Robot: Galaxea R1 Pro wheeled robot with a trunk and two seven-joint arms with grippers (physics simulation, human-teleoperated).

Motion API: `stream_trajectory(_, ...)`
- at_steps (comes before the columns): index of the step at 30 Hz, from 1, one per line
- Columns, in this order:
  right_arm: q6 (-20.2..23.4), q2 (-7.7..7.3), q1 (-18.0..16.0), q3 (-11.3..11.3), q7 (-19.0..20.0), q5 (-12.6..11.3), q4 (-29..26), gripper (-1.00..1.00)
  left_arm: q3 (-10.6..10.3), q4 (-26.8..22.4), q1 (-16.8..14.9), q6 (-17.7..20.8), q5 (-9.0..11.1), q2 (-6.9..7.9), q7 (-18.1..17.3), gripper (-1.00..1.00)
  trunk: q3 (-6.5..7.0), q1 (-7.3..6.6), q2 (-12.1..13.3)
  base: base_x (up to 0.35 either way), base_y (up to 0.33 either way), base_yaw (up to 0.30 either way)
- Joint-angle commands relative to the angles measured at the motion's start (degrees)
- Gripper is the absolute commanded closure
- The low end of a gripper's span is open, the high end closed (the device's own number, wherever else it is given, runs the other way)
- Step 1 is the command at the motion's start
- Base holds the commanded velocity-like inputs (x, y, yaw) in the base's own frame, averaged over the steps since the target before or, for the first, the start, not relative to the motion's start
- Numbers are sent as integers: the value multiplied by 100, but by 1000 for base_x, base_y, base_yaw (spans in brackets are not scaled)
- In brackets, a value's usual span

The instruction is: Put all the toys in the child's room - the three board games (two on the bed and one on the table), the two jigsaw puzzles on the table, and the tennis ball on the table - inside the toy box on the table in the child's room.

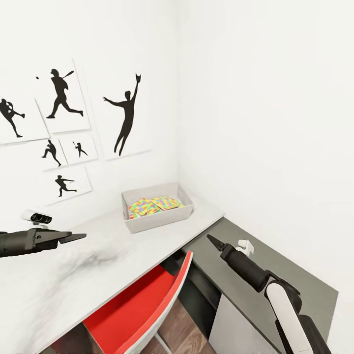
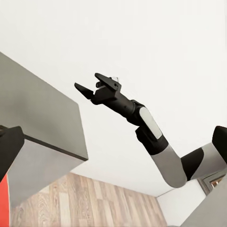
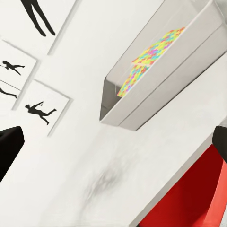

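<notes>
The light grey toy box (image 1: pixel 158 220) stands at the far end of the pale table (image 1: pixel 98 265), near the room's corner. Two jigsaw puzzles (image 1: pixel 143 207) (image 1: pixel 167 202) lie flat inside it; in the right wrist view the puzzles (image 3: pixel 150 57) show in the toy box (image 3: pixel 156 94). My left gripper (image 1: pixel 74 238) hovers open over the table's left part, well short of the box. My right gripper (image 1: pixel 212 240) (image 2: pixel 89 87) is open above the lower dark grey section (image 1: pixel 280 270), right of the box. The board games, the tennis ball and the bed are out of view.
A red chair (image 1: pixel 142 305) is tucked under the table's front edge. A small white device with a black front (image 1: pixel 41 218) sits on my left gripper. Baseball-player silhouette pictures (image 1: pixel 93 123) hang on the left wall. Wood floor (image 2: pixel 85 203) lies below.
</notes>
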Motion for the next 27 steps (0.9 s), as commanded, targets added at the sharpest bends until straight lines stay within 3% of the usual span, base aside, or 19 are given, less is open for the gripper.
stream_trajectory(1, 34, 0, -5, -8, 11, -13, -5, -100, -5, -1, -5, 61, 1, 2, -19, -100, -4, 3, -12, -51, 12, 0)
stream_trajectory(15, 34, -7, -5, -25, 47, -13, -34, -100, -1, 5, -5, 61, -1, 9, -19, -100, 120, 3, -12, -41, 8, 0)
stream_trajectory(27, 20, 2, -5, -23, 41, -16, -32, -100, -1, 4, -5, 61, 1, 3, -19, -100, 136, 3, -12, -106, 32, 0)
